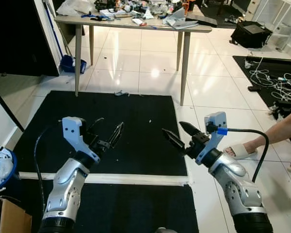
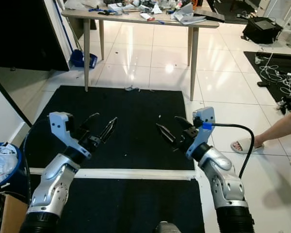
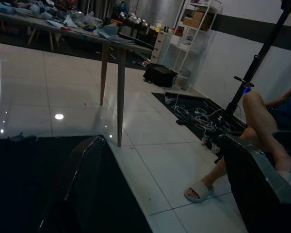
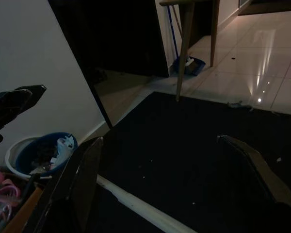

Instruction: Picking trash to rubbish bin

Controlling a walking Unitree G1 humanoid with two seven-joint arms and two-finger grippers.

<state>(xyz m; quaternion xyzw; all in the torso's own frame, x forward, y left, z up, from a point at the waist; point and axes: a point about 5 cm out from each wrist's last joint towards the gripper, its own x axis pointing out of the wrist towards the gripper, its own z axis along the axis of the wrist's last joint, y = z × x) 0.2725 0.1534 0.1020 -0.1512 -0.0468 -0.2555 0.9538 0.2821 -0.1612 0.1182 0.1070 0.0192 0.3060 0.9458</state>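
Observation:
A small grey scrap of trash [image 1: 120,93] lies at the far edge of the black mat [image 1: 136,126]. The blue rubbish bin [image 1: 1,166], stuffed with white bags, stands at my far left beside the wall; the right wrist view shows the bin [image 4: 39,154] too. My left gripper [image 1: 111,123] hovers open over the mat with nothing between its fingers. My right gripper [image 1: 172,127] is open and empty as well, level with the left one near the mat's right side. Both are well short of the scrap.
A cluttered wooden table [image 1: 136,22] stands beyond the mat on thin legs. A person's leg and slippered foot [image 1: 242,149] rest on the tiles at right. Tangled cables [image 1: 276,80] and a black bag [image 1: 250,34] lie far right. A blue dustpan [image 1: 70,64] sits back left.

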